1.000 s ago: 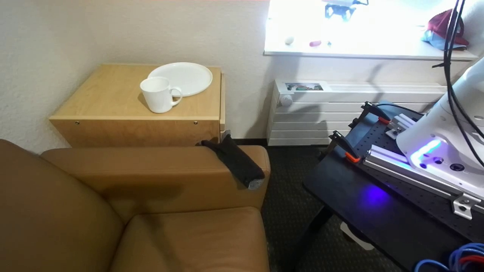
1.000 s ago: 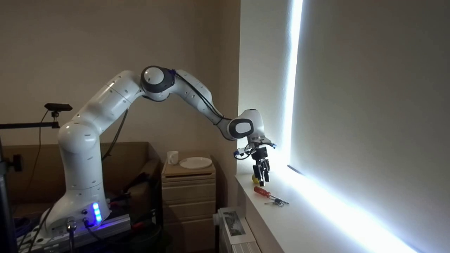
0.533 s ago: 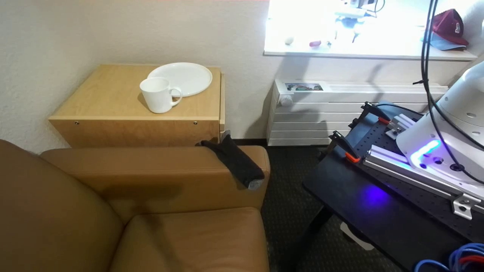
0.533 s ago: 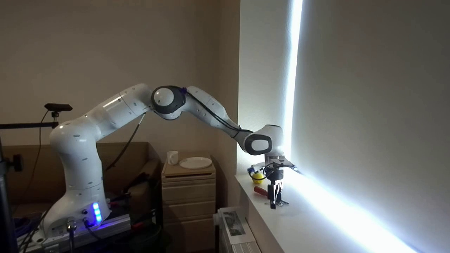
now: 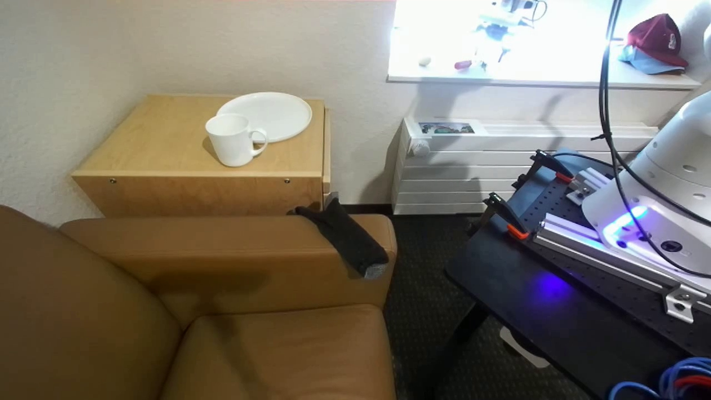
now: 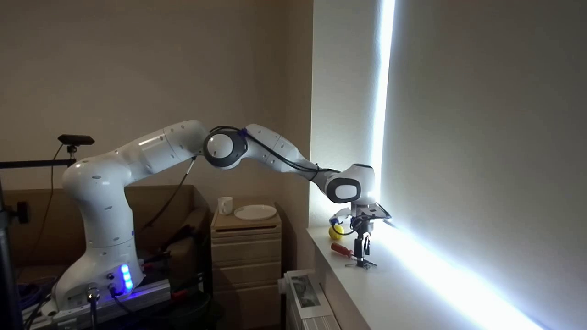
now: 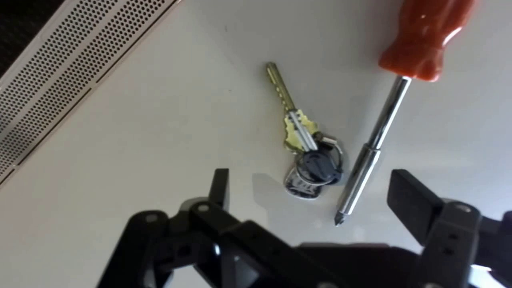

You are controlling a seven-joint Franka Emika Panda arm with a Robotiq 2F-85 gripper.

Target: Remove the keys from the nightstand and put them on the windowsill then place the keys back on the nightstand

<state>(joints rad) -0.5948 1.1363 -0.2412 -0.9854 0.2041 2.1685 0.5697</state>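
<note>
The keys (image 7: pixel 321 165) lie flat on the white windowsill (image 7: pixel 192 132), a brass key, a silver one, a ring and a dark tag bunched together. In the wrist view my gripper (image 7: pixel 310 178) stands wide open just above the sill. The tag end of the bunch sits between and beyond its fingers, and nothing is gripped. In an exterior view the gripper (image 6: pixel 362 257) is right over the keys (image 6: pixel 368 266) and partly covers them. The nightstand (image 5: pixel 161 144) is the light wooden cabinet in both exterior views.
A red-handled screwdriver (image 7: pixel 362 172) lies close beside the keys, its shaft also between the fingers. A yellow ball (image 6: pixel 336 232) and a cap (image 5: pixel 655 41) are on the sill. A mug (image 5: pixel 230 141) and plate (image 5: pixel 283 114) occupy the nightstand. The heater (image 5: pixel 433 172) is below the sill.
In an exterior view my gripper has come down and to the right, from near the yellow ball to over the keys. The keys and screwdriver look unmoved.
</note>
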